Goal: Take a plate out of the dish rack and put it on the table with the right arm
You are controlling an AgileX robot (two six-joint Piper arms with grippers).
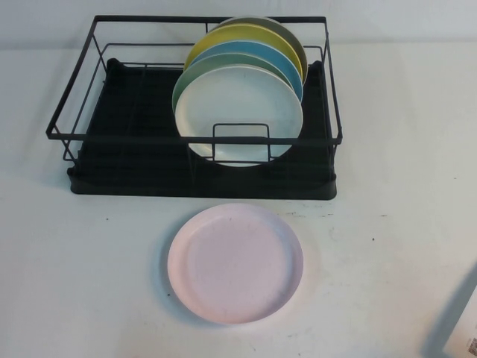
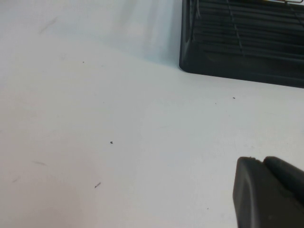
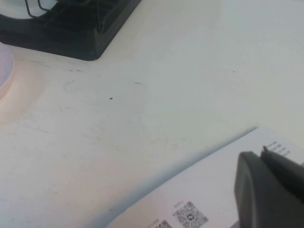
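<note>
One pink plate (image 1: 235,263) lies on the table (image 1: 387,224); five plates (image 1: 240,112) stand in the dish rack (image 1: 134,160); both grippers, left gripper (image 2: 268,192) and right gripper (image 3: 268,190), hover over the table, shut on nothing.

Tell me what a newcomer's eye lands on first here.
A pink plate lies flat on the white table, just in front of the black dish rack. In the rack's right half stand more plates on edge, a white plate foremost. Each pincer shows only in its own wrist view, left above bare table, right above a white sheet with QR codes.
</note>
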